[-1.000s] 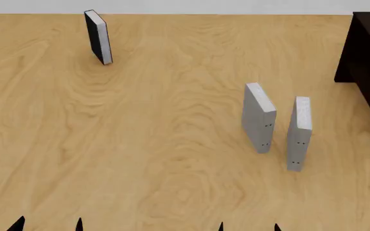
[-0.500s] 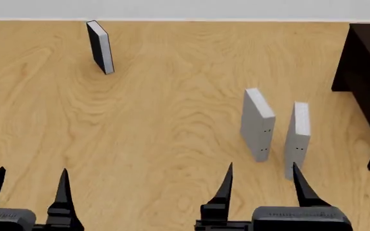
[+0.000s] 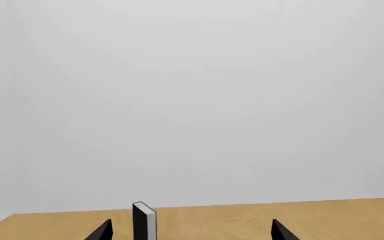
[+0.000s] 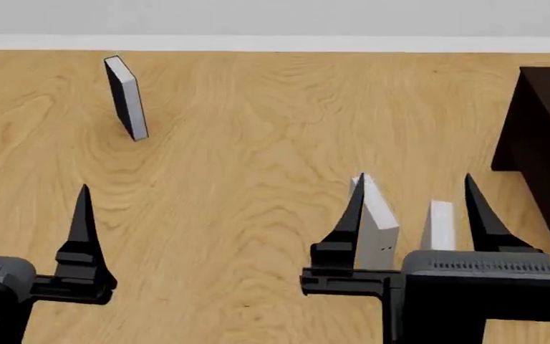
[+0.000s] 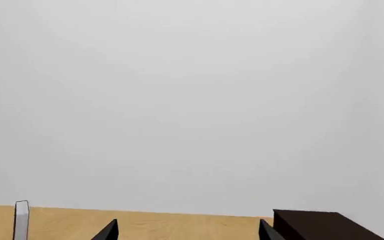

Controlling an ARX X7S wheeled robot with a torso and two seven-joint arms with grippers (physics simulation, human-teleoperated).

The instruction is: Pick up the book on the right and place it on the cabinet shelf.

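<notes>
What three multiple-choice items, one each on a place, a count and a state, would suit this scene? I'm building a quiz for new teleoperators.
1. Where is the cabinet in the head view?
A. far left
B. right edge
C. centre

2. How many books stand on the table?
A. two
B. three
C. four

3. What state is the right claw in?
A. open, empty
B. shut on the slim book
C. shut on the black book

Answers:
1 B: its dark panels fill the right edge.
2 B: the black book, the thick grey book and the slim book.
3 A: its fingers stand apart, holding nothing.
</notes>
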